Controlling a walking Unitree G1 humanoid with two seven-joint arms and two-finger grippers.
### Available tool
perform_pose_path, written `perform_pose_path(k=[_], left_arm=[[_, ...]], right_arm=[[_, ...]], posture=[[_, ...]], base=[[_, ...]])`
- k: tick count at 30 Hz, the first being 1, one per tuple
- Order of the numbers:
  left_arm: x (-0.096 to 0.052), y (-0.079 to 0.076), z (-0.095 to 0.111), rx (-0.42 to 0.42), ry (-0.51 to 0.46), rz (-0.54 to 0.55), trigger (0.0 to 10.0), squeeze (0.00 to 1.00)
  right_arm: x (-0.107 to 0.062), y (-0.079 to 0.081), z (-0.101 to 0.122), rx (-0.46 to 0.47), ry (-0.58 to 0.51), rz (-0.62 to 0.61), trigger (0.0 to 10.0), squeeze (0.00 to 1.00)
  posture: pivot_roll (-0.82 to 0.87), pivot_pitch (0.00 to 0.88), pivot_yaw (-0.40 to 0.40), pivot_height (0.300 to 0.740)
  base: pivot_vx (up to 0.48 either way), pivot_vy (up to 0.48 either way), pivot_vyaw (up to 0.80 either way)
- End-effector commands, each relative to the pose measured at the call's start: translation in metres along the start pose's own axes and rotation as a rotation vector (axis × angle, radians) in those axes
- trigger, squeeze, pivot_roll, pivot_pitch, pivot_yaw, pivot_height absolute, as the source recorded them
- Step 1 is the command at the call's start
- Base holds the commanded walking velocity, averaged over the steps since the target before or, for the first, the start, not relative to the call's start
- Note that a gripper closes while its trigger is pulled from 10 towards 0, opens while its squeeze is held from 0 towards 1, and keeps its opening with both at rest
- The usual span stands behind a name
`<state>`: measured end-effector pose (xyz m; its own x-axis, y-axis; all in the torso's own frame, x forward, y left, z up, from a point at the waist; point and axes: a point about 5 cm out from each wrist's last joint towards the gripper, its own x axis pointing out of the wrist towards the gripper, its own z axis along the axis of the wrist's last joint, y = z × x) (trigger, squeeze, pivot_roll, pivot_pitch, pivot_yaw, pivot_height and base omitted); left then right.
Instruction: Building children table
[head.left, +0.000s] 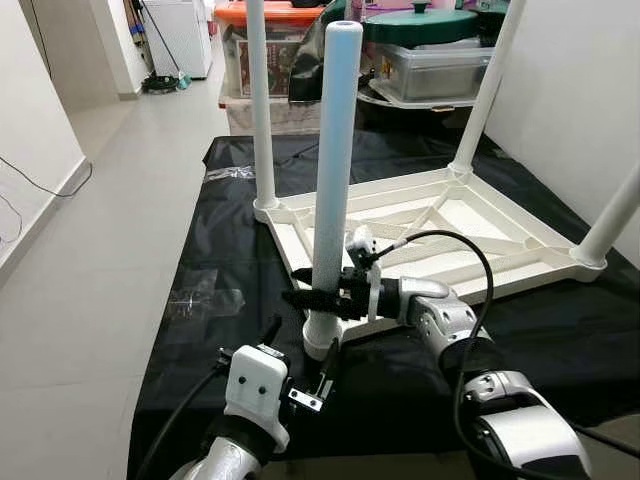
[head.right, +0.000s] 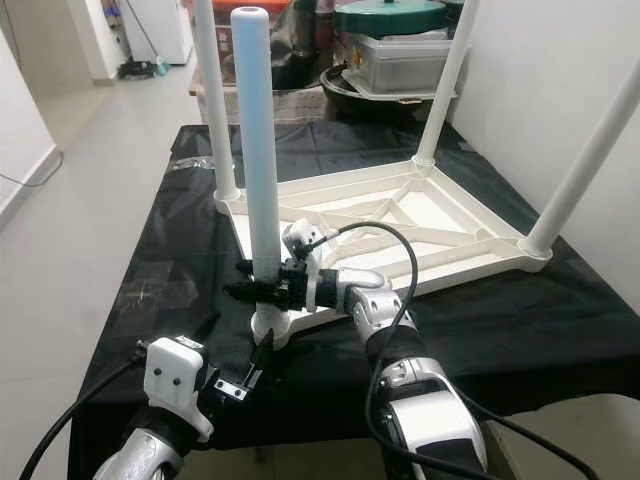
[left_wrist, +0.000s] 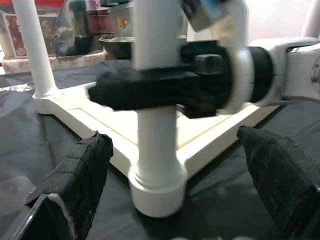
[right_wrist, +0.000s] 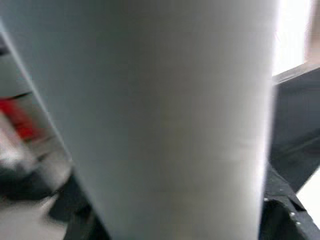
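You are on the last leg. The white tabletop (head.left: 430, 235) lies upside down on the black sheet (head.left: 230, 270) over the table, three legs already upright in its other corners. Your right end effector (head.left: 312, 296) is clamped round the fourth leg (head.left: 333, 150) low down, holding it upright in the near corner socket (head.left: 322, 335). Your left end effector (left_wrist: 175, 195) waits just in front of that socket, fingers (left_wrist: 80, 170) spread wide, holding nothing. Next, I judge, you must press or twist the leg fully home, keeping it straight so it does not bind.
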<state>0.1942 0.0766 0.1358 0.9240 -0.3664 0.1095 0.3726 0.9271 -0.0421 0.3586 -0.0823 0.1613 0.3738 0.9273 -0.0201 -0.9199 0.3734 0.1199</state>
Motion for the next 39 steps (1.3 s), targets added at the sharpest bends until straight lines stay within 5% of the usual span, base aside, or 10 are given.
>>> perform_pose_path(k=[1,12,25,27,29,30,31,35,36,39], left_arm=[[-0.002,0.000,-0.005,0.000,0.023,0.000,10.0,0.00],[-0.001,0.000,-0.006,-0.002,0.026,-0.006,10.0,0.00],[0.000,0.001,-0.005,-0.002,0.026,-0.006,10.0,0.00],[0.000,0.001,-0.005,-0.003,0.026,-0.005,10.0,0.00],[0.000,0.001,-0.005,-0.003,0.026,-0.005,10.0,0.00],[0.000,0.001,-0.005,-0.003,0.026,-0.005,10.0,0.00],[0.000,0.001,-0.006,-0.004,0.027,-0.005,10.0,0.00],[0.000,0.001,-0.006,-0.003,0.028,-0.005,10.0,0.00],[0.000,0.000,-0.006,-0.003,0.028,-0.005,10.0,0.00],[0.000,0.000,-0.006,-0.003,0.029,-0.006,10.0,0.00]], right_arm=[[-0.002,-0.004,-0.003,0.043,-0.023,-0.075,0.0,0.00],[-0.071,-0.047,-0.033,-0.010,0.063,-1.271,0.0,0.00],[-0.102,-0.049,-0.038,0.080,0.097,-1.667,0.0,0.00],[-0.095,-0.047,-0.035,0.060,0.080,-1.663,5.8,0.00],[-0.095,-0.047,-0.035,0.060,0.080,-1.663,5.8,0.00],[-0.087,-0.046,-0.032,0.038,0.048,-1.608,10.0,0.33],[-0.078,-0.044,-0.028,0.040,-0.011,-1.540,10.0,1.00],[-0.067,-0.042,-0.019,0.010,-0.093,-1.449,10.0,0.66],[-0.065,-0.042,-0.015,-0.009,-0.119,-1.413,10.0,0.00],[-0.064,-0.042,-0.012,-0.022,-0.140,-1.377,10.0,0.00]], posture=[[0.11,0.000,-0.036,0.740],[0.08,0.000,-0.023,0.740],[0.08,0.000,-0.021,0.740],[0.08,0.000,-0.021,0.740],[0.08,0.000,-0.021,0.740],[0.08,0.000,-0.021,0.740],[0.08,0.000,-0.021,0.740],[0.08,0.000,-0.021,0.740],[0.08,0.000,-0.021,0.740],[0.08,0.000,-0.021,0.740]], base=[[0.000,0.000,0.00],[0.000,0.000,0.00],[0.000,0.000,0.00],[0.000,0.000,0.00],[0.000,0.000,0.00],[0.000,0.000,0.00],[0.000,0.000,0.00],[0.000,0.000,0.00],[0.000,0.000,0.00],[0.000,0.000,0.00]])
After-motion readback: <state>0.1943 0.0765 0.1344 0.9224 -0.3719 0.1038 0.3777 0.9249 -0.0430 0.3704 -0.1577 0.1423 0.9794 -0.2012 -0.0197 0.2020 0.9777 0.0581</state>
